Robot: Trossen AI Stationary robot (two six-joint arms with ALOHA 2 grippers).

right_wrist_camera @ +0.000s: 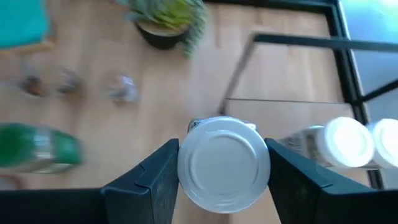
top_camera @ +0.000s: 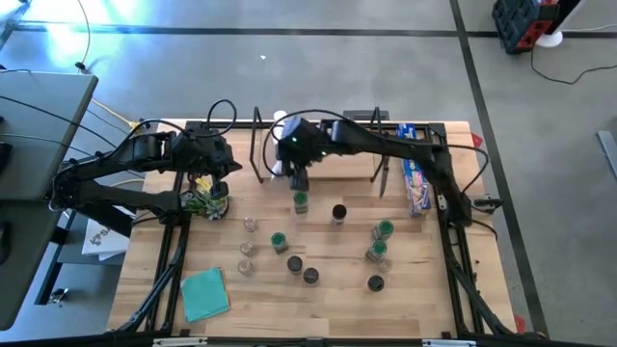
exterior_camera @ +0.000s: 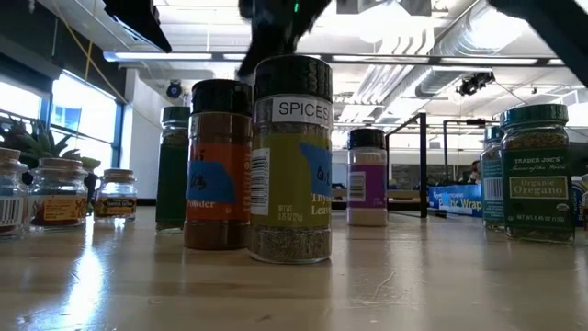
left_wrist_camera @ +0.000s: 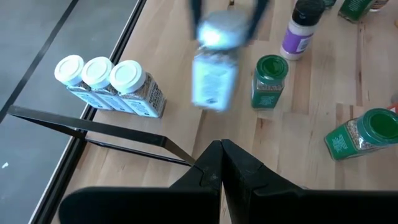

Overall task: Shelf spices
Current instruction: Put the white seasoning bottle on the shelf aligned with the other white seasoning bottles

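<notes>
a white-lidded spice jar (right_wrist_camera: 224, 163) sits clamped between the two fingers of the right gripper (right_wrist_camera: 222, 168), lid toward the wrist camera. in the high view the right gripper (top_camera: 298, 175) hangs over the front edge of the shelf (top_camera: 337, 154), near its left end. the left wrist view shows the same jar (left_wrist_camera: 214, 74) blurred and above the table surface.

three more white-lidded jars (left_wrist_camera: 109, 84) stand in a touching row at the shelf's end, just beside the held jar; two of them appear in the right wrist view (right_wrist_camera: 348, 143). the black upright frame (right_wrist_camera: 292, 40) of the shelf runs close by the held jar.

on the table in front of the shelf, loose jars are scattered: a green-lidded jar (top_camera: 301, 202) directly below the right gripper, a black-lidded one (top_camera: 338, 213) beside it, and further green, black and clear ones toward the front. in the low view a thyme jar labelled "spices" (exterior_camera: 292, 158) and a red-orange powder jar (exterior_camera: 536, 172) stand nearest the camera.

the left gripper (left_wrist_camera: 221, 163) has its fingers pressed together on nothing, and waits over the left end of the shelf, above a small potted plant (top_camera: 209, 201). a blue wrap box (top_camera: 415, 173) lies at the right end, a teal cloth (top_camera: 204, 292) at front left.
</notes>
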